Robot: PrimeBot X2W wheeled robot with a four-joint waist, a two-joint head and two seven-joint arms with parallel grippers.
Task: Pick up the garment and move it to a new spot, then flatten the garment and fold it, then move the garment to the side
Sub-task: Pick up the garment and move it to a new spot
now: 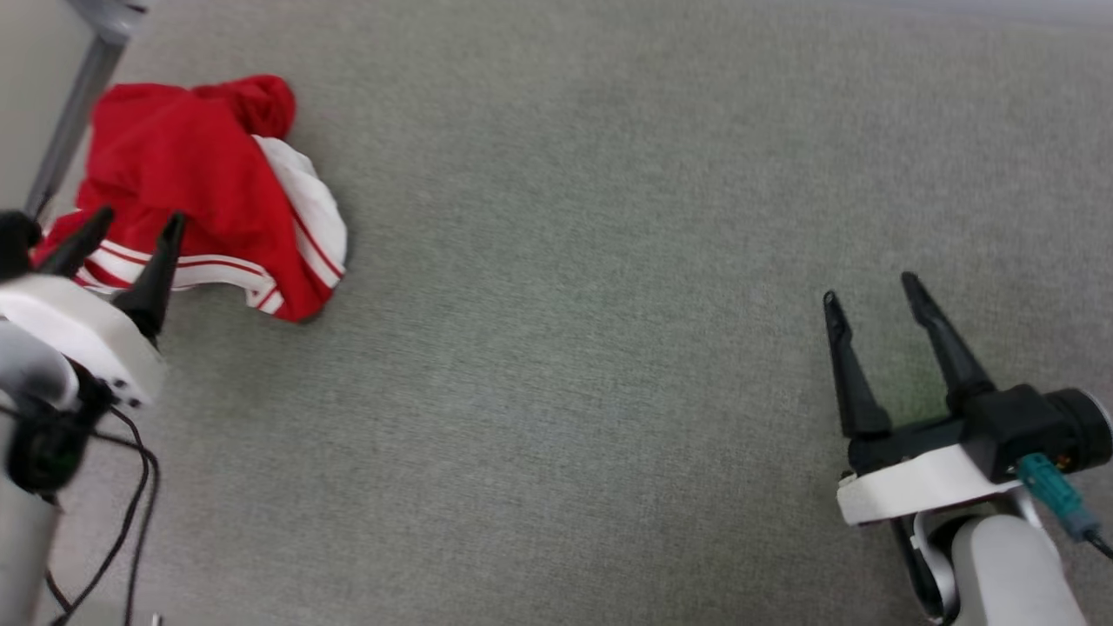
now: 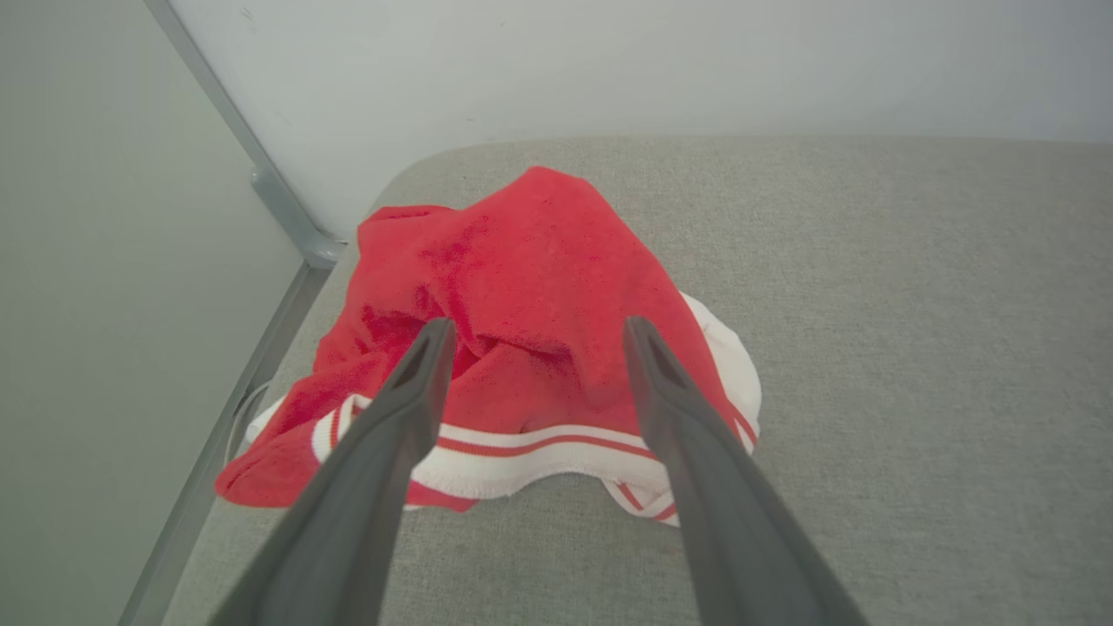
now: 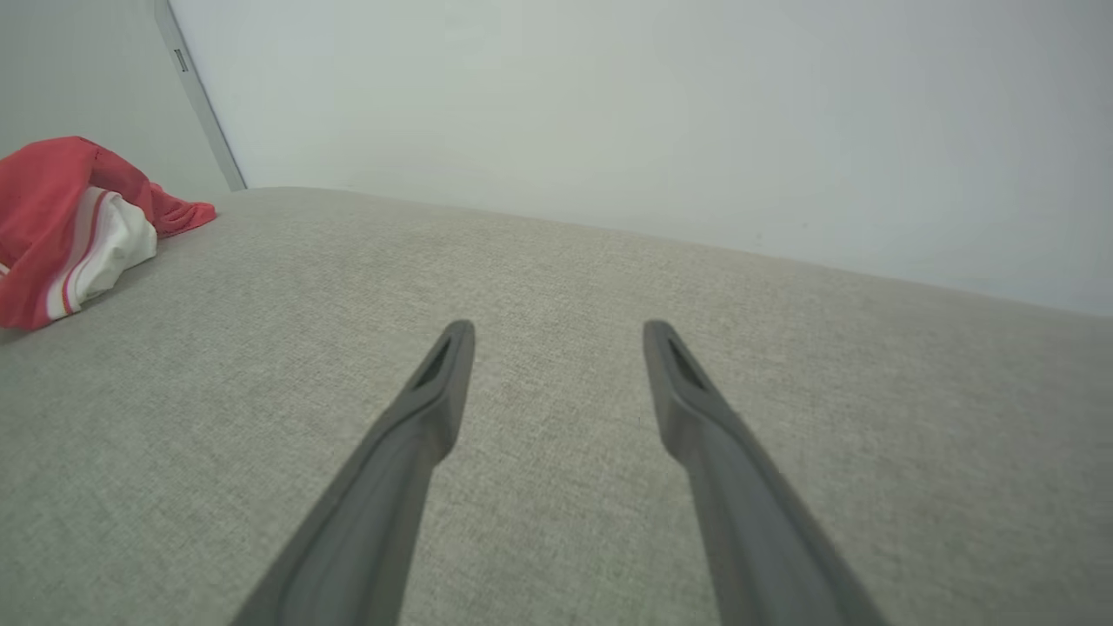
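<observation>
Left gripper (image 1: 142, 214): spread wide, empty.
Red jersey (image 1: 191, 174): crumpled, just ahead of left gripper's fingertips.
Right gripper (image 1: 869, 288): spread wide, empty, well apart from jersey.

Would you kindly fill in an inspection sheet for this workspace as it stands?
Surface: grey woven fabric, flat.
Job's things: garment crumpled in a heap near the far left corner, not flattened.
Clutter: nothing seen.
Grippers: left gripper open, empty, fingers aimed at the garment; right gripper open, empty, over bare fabric.
Cables: black cables hang beside the left arm; teal plug at the right wrist.
Surroundings: pale wall behind; grey metal post beside the garment.
</observation>
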